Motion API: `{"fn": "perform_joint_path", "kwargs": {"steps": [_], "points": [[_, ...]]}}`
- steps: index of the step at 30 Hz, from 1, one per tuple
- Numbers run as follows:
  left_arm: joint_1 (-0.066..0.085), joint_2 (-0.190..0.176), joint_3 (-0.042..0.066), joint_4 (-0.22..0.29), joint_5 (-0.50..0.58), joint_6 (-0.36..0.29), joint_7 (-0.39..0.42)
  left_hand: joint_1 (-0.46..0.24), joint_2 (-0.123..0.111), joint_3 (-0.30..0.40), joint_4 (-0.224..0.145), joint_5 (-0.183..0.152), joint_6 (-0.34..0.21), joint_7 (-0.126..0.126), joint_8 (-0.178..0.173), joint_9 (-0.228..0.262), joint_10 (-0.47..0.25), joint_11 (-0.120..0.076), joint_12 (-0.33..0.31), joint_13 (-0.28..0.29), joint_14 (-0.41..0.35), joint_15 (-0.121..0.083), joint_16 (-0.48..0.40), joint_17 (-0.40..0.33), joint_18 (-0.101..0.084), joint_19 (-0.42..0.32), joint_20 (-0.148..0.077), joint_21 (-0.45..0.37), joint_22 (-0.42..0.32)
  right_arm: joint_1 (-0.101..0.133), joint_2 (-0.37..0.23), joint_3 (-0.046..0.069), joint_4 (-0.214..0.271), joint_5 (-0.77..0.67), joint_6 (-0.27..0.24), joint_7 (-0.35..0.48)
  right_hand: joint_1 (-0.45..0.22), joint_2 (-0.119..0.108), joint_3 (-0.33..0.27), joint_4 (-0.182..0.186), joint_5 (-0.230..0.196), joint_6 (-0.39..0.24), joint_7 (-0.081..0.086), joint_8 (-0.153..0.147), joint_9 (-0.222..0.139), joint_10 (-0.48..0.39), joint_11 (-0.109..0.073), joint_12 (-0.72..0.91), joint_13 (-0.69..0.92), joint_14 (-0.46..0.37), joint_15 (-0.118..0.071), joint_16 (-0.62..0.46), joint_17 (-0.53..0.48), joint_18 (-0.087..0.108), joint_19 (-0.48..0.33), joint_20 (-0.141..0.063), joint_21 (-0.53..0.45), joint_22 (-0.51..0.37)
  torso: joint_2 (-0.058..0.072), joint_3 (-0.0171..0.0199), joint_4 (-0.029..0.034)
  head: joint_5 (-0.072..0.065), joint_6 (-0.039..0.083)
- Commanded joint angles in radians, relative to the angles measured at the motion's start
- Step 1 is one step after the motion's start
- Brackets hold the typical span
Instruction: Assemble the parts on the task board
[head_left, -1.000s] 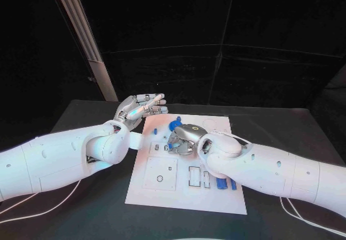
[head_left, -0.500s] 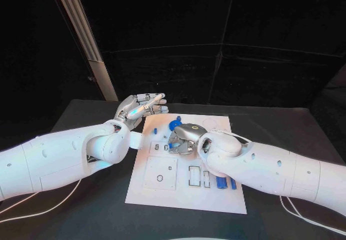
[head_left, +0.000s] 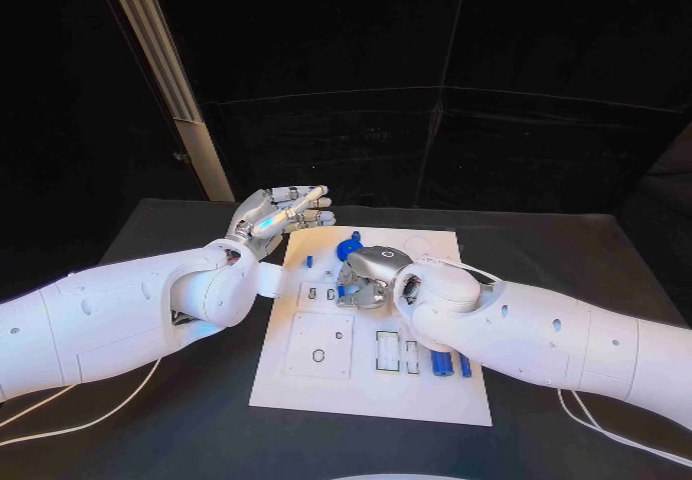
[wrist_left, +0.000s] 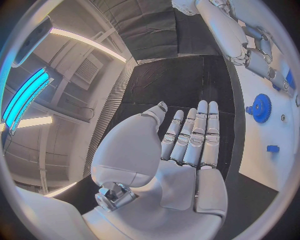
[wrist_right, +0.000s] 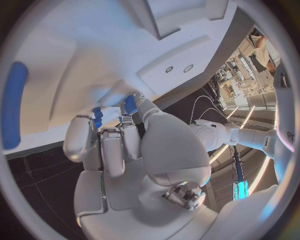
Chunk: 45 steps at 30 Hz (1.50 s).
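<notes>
black worktop (head_left: 173, 240) sits under a dark room, and the white task board (head_left: 378, 385) lies flat in the middle of it.

the left robot hand (head_left: 284, 212) floats up off the board, just past its far left corner. its fingers (wrist_left: 194, 135) are straight and side by side, and nothing is in it, so it is let go and free.

the right robot hand (head_left: 368, 277) is held above the middle of the board. its fingers (wrist_right: 106, 145) are curled in close. one small blue part shows right at its fingertips, touching them, but i cannot tell if the hand is really pinching it or just resting by it.

a blue gear (head_left: 349, 249) stands on the board just beyond the right robot hand, between the two hands. a small blue peg (head_left: 309, 262) sits near the gear, on the side of the left robot hand. two blue bars (head_left: 443, 363) lie on the board close under the right arm, behind the right robot hand.
</notes>
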Motion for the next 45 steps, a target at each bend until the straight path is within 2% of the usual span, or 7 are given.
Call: {"fn": "perform_joint_path", "kwargs": {"steps": [1,10,23,29,33,40,45], "points": [[0.002,0.001,0.001,0.0,-0.002,0.009,0.008,-0.012,-0.001,0.006,-0.002,-0.001,-0.002,0.055,-0.006,-0.001,-0.006,-0.003,-0.006,-0.001,-0.004,-0.002,-0.006,-0.002,0.005,0.006,0.002,-0.002,-0.001,-0.005,-0.002,-0.005,-0.003,-0.016,0.05,-0.026,-0.01,-0.017,-0.003,0.008,-0.004,-0.015,0.003,-0.011,-0.002,-0.014,0.001,-0.012,0.061,0.077,0.01,-0.009,0.142,-0.003,-0.009,0.004,-0.007,-0.009,0.0,-0.0002,0.0008,0.0,0.0],[0.002,0.003,0.001,-0.002,-0.002,0.01,0.007,-0.013,-0.002,0.007,-0.002,-0.001,-0.003,0.055,-0.006,-0.001,-0.006,-0.003,-0.006,-0.001,-0.004,-0.002,-0.006,-0.002,0.005,0.008,0.002,-0.002,-0.001,-0.005,0.0,-0.005,-0.002,-0.02,0.038,-0.034,-0.056,-0.061,-0.031,0.041,0.048,-0.042,0.01,-0.023,-0.004,-0.05,0.009,-0.067,0.015,0.075,0.018,-0.014,0.134,0.001,-0.019,0.013,-0.02,-0.031,0.0,-0.0001,-0.0007,-0.002,0.001],[0.002,0.003,0.001,-0.004,-0.002,0.011,0.005,-0.014,-0.001,0.007,-0.001,-0.001,-0.004,0.055,-0.006,-0.001,-0.007,-0.003,-0.006,-0.001,-0.004,-0.001,-0.007,-0.002,0.005,0.009,0.002,-0.001,-0.001,-0.005,-0.001,-0.005,0.003,-0.031,-0.022,-0.046,-0.095,-0.086,-0.091,0.102,0.055,-0.054,0.009,-0.019,-0.003,-0.064,0.009,-0.086,-0.008,0.074,0.019,-0.019,0.129,0.004,-0.023,0.014,-0.03,-0.047,0.0,0.0001,0.0008,-0.006,0.003],[0.002,0.003,0.001,-0.005,-0.002,0.011,0.004,-0.014,-0.001,0.007,-0.001,-0.001,-0.004,0.055,-0.006,-0.001,-0.007,-0.003,-0.006,-0.001,-0.004,-0.001,-0.007,-0.002,0.005,0.009,0.002,-0.001,-0.001,-0.005,-0.006,-0.005,0.011,-0.04,-0.094,-0.046,-0.106,-0.1,-0.135,0.138,0.071,-0.065,0.011,-0.02,-0.004,-0.065,0.011,-0.086,-0.013,0.074,0.019,-0.02,0.129,0.004,-0.022,0.014,-0.033,-0.05,0.0,0.0002,0.0002,-0.006,0.004],[0.001,0.003,0.001,-0.006,-0.006,0.013,0.0,-0.014,-0.001,0.011,-0.003,-0.001,0.008,0.052,-0.004,0.001,-0.004,-0.005,-0.005,0.0,-0.001,-0.003,-0.006,-0.001,0.005,0.012,0.001,-0.001,-0.001,-0.005,-0.028,-0.005,0.033,-0.012,-0.172,0.016,-0.098,-0.105,-0.159,0.158,0.076,-0.09,0.017,-0.028,-0.006,-0.062,0.015,-0.08,-0.01,0.074,0.023,-0.019,0.131,0.004,-0.021,0.016,-0.033,-0.049,0.0,0.0008,0.0005,-0.006,0.002],[0.001,-0.004,0.001,-0.016,-0.096,0.036,-0.039,-0.035,-0.009,0.035,0.001,-0.002,0.1,0.007,0.029,0.006,0.13,-0.056,0.042,0.009,0.183,-0.066,0.078,0.051,0.008,0.158,-0.057,0.081,0.03,0.006,-0.109,-0.003,0.1,0.181,-0.227,0.276,-0.055,-0.099,-0.184,0.17,0.091,-0.133,0.03,-0.031,-0.006,-0.067,0.027,-0.081,-0.014,0.074,0.033,-0.02,0.132,0.006,-0.028,0.025,-0.041,-0.062,-0.003,-0.0015,-0.0019,-0.006,0.004],[0.004,-0.01,0.001,-0.034,-0.199,0.051,-0.121,-0.056,-0.044,0.029,0.007,-0.003,0.156,-0.02,0.036,0.005,0.226,-0.096,0.054,0.014,0.365,-0.119,0.176,0.134,0.009,0.312,-0.115,0.188,0.078,0.038,-0.177,-0.001,0.139,0.374,-0.148,0.418,-0.007,-0.081,-0.203,0.163,0.095,-0.14,0.031,-0.026,-0.004,-0.114,0.029,-0.143,-0.068,0.055,0.035,-0.062,0.065,0.023,-0.079,0.029,-0.093,-0.156,-0.005,0.0011,-0.0039,-0.002,0.008]]}}
